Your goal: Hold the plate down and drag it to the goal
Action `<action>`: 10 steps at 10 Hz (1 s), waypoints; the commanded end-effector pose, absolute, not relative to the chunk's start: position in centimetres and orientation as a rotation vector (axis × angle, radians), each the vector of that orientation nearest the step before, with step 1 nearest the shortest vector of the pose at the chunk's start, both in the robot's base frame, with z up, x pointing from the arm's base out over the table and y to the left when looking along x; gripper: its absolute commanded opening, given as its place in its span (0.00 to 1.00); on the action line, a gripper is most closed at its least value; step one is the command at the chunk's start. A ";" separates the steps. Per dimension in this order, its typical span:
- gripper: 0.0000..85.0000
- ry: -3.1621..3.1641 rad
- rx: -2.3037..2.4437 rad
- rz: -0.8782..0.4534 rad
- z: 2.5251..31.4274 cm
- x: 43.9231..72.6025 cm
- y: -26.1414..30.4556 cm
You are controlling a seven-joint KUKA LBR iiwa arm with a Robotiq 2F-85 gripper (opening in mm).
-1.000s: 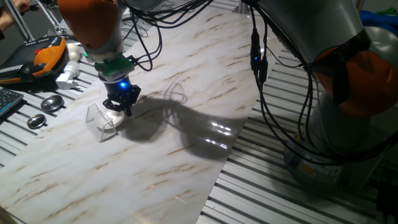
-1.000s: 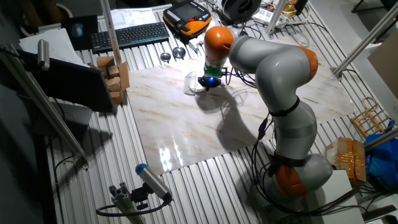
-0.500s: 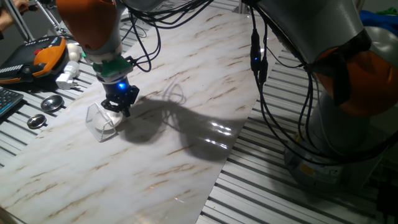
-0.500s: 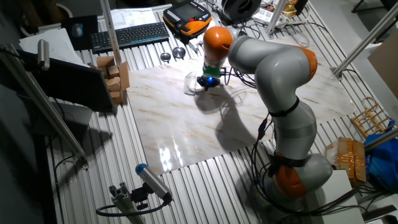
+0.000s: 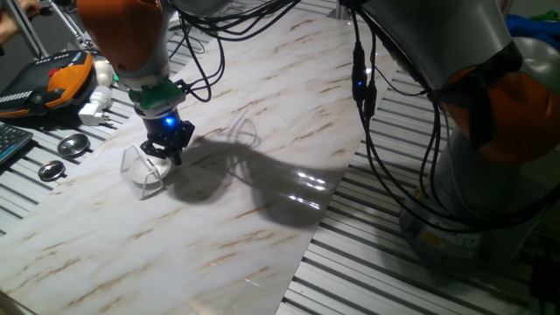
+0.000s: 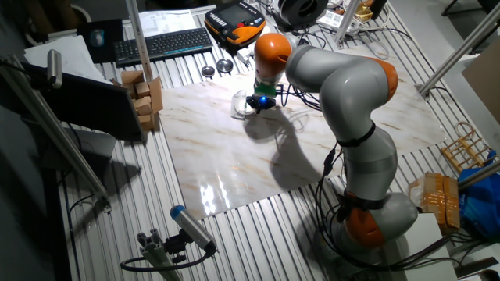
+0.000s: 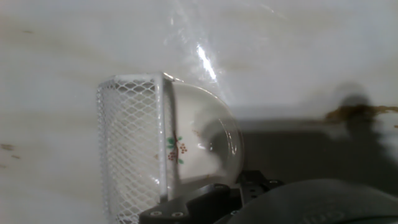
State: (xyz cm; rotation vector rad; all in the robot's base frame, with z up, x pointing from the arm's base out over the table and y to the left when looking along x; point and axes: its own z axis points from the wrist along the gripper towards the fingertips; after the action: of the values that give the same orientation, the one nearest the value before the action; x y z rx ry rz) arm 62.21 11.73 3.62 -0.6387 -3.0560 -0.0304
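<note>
White plate (image 7: 199, 140) lies pinned under the gripper (image 5: 164, 156), jaws' spread unclear to me, already part inside the goal (image 5: 140, 171) frame, so the drag looks nearly done; next, a short steady push deeper.

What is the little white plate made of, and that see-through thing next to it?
The plate looks like glazed ceramic: glossy white with a small painted berry sprig. The goal seems to be an open lattice: the marbled table shows through it, and the hand view shows a fine white mesh pattern.
</note>
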 end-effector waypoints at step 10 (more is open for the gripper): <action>0.00 -3.123 -0.506 0.004 5.0 62.4 10.5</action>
State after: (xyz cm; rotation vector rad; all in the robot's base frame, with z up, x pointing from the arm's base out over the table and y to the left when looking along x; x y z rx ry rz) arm 62.44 10.34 5.18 -0.4979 -3.1252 -0.0020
